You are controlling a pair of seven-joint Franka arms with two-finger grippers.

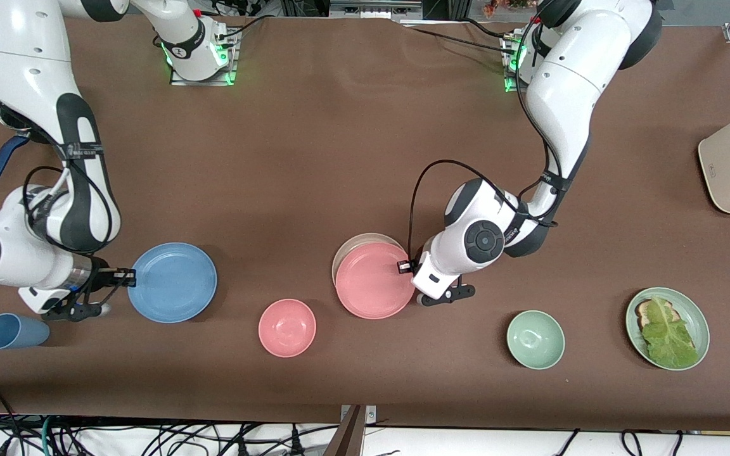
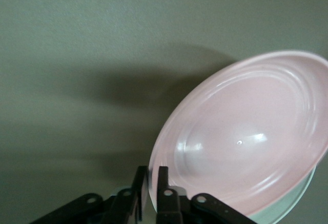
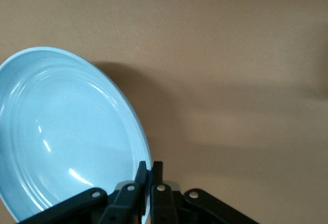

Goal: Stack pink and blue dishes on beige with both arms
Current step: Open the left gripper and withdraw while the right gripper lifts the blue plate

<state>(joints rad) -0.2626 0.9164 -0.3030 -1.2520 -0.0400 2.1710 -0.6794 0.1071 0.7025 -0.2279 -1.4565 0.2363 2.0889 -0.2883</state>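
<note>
Pink plate (image 1: pixel 372 280) sits partly over the beige plate (image 1: pixel 360 244), shifted toward the front camera so that only a crescent of beige rim shows above it in the front view. The left gripper (image 1: pixel 407 266) pinches the pink plate's rim at the edge toward the left arm's end of the table; in the left wrist view its fingers (image 2: pixel 163 189) are closed on that rim (image 2: pixel 246 137), and the plate looks tilted, with a sliver of paler plate under its lower edge.

Taking the pink plate as the landmark, the blue plate (image 1: pixel 173 282) is well apart from it toward the right arm's end of the table. The right gripper (image 1: pixel 125 277) grips the blue plate's rim on the side away from the pink plate; in the right wrist view its fingers (image 3: pixel 157 183) are pressed onto the rim (image 3: pixel 66 137).

A small pink bowl (image 1: pixel 287 327) lies between the two plates, nearer the front camera than the pink plate. A green bowl (image 1: pixel 535 339) and, past it, a green plate (image 1: pixel 694 313) with bread and a lettuce leaf (image 1: pixel 666 332) lie toward the left arm's end from the pink plate. A blue cup (image 1: pixel 15 331) lies on its side near the right gripper
</note>
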